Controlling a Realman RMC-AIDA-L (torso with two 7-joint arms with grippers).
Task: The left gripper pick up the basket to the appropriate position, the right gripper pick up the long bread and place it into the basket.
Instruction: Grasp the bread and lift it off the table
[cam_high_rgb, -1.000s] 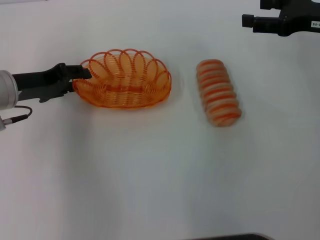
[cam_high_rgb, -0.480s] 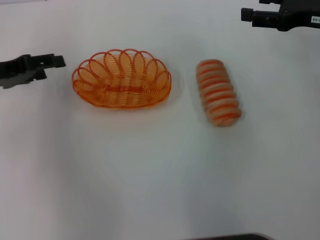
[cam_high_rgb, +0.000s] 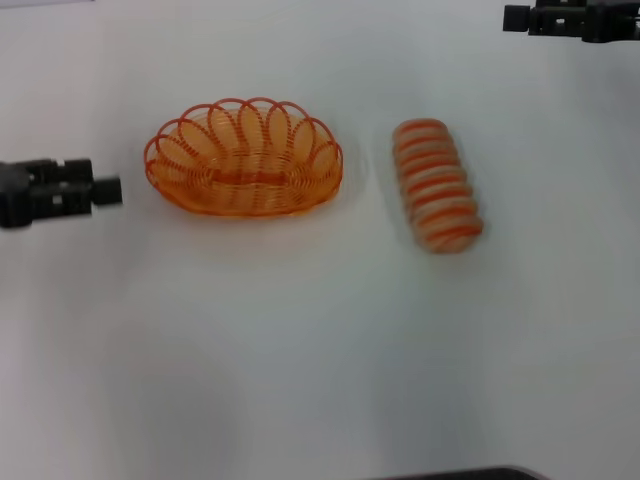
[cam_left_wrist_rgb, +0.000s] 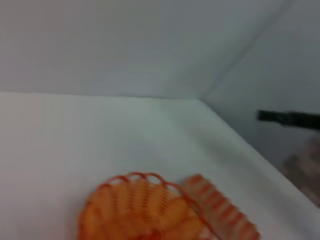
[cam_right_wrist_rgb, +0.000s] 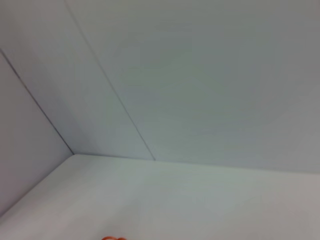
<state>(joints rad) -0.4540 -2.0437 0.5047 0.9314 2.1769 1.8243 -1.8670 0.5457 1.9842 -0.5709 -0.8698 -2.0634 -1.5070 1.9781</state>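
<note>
The basket and bread are being cropped at the left wrist frame's bottom edge, both blurred.

The head camera looks steeply down from above on the white table, taking in the basket and long bread together. The left wrist camera sits low and close, facing across the table toward the walls, sharing both items: basket, bread. The right wrist camera faces mostly wall, catching only an orange sliver at its frame edge.
</note>
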